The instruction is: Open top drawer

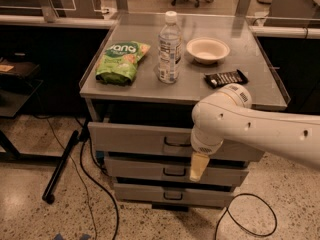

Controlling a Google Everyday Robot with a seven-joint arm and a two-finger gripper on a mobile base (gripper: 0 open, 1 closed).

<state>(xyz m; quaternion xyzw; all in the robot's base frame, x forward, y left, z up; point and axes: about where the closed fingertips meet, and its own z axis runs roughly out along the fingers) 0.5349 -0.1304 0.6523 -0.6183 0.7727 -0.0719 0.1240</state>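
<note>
Grey metal, the top drawer [140,140] sits just above and to the left of the gripper [198,167], its front directly under the cabinet top with a dark gap along its upper edge; its small wire handle [176,143] lies up and left of the gripper, close but apart from it. The gripper hangs downward from the white arm [260,129], in front of the second drawer [150,170]; whether it is spread or closed cannot be told. Further above it, on the steel top [255,54], stand a water bottle [169,49], a pale bowl [208,50] and a dark snack bar [226,78], with a green chip bag [121,61] far up-left. Black cables [85,184] trail on the floor to its left.
</note>
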